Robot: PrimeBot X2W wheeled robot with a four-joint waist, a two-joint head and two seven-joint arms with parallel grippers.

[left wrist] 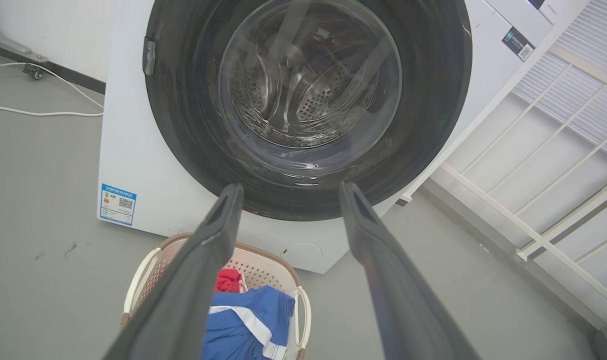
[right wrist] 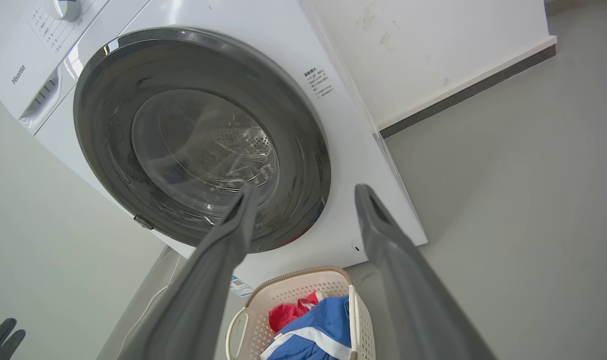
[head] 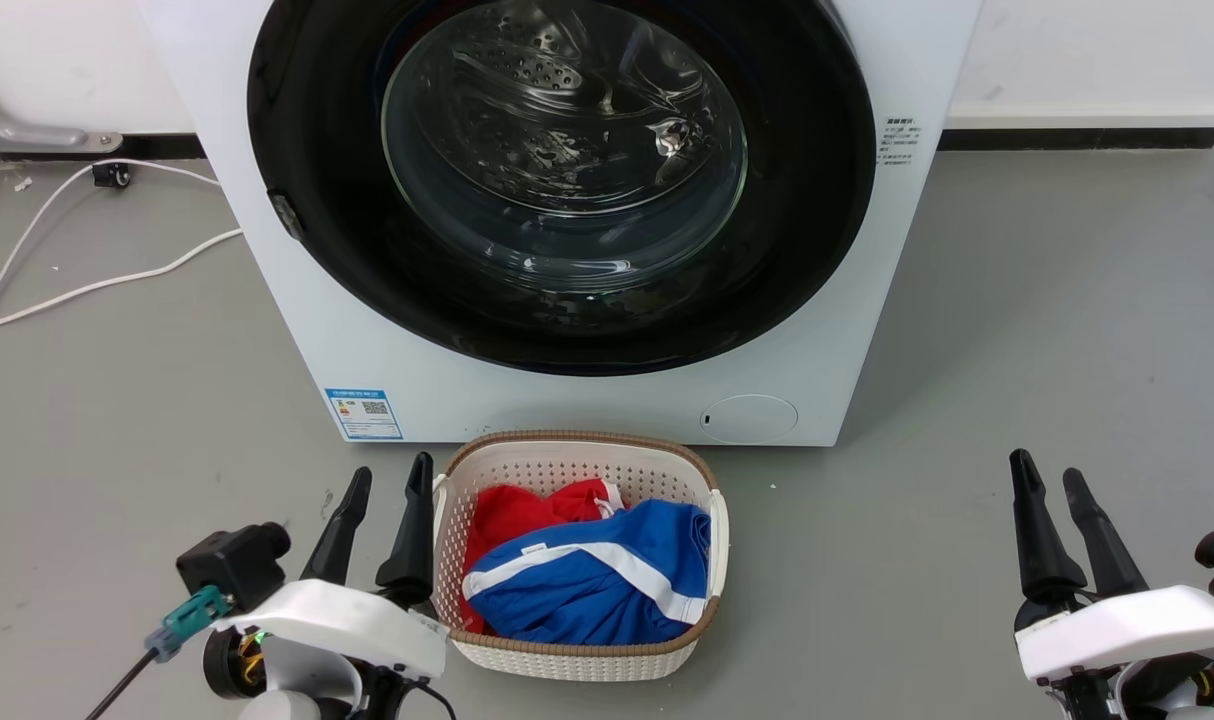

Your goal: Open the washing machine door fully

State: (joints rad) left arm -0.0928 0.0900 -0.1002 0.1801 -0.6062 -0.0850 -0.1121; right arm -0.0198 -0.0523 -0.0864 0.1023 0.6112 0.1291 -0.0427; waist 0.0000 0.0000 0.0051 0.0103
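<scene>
— Where, the large round glossy black washing machine door (head: 562, 180) with the bulging clear glass window?
— Upper middle of the head view, shut flush against the white metal washing machine cabinet (head: 267, 300). Small grey latch piece (head: 285, 215) on the left rim.
— And the left gripper (head: 392, 465) with two long dark fingers?
— Lower left of the frame, fingers spread apart, holding nothing, well short of the door. Just beside the cream perforated plastic laundry basket (head: 577, 445).
— The right gripper (head: 1045, 464)?
— Lower right, likewise parted and empty, over the grey floor (head: 1017, 300), well apart from the machine.
— Inside the basket?
— Crumpled red cloth (head: 512, 510) and a blue garment with white stripes (head: 587, 590), lower middle, just below the small round white flap (head: 749, 418).
— Anything else?
— Thin white cable (head: 97, 285) snaking across the floor at the left edge; blue-and-white label sticker (head: 364, 413) near the cabinet's lower left corner.
</scene>
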